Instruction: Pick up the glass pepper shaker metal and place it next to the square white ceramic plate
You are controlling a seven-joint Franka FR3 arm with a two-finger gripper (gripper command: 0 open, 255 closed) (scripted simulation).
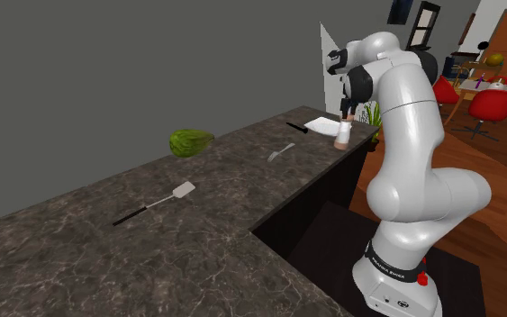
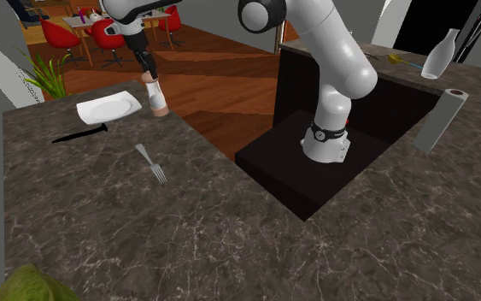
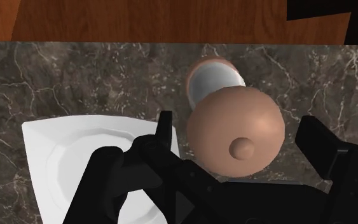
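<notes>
Placing step: I judge it nearly done. The pepper shaker (image 2: 156, 98) stands upright on the desk (image 1: 152, 243), just beside the square white plate (image 2: 108, 108) and close to the desk's edge above the wood floor (image 2: 230, 85).
End effector (image 3: 240, 124): hangs right over the shaker's rounded cap, fingers (image 3: 166, 127) apart, one on each side. Neither is seen pressing the cap, so nothing is clamped.
Doing it well: I would lift straight up along the shaker's axis with the fingers wide, and not drift sideways until the tips are above the cap. The plate-side finger sits nearest the cap, and a nudge there could tip the shaker toward the edge.
Plate contact: I cannot tell whether the shaker and plate touch.
Knife (image 2: 80, 132): black, lies on the plate's other side, apart from the shaker.
Fork (image 2: 151, 162): further along the desk, well apart.
Spatula (image 1: 157, 204), green vegetable (image 1: 191, 141): far off, no concern.
Obstacles: none in a vertical exit path, as I judge.
</notes>
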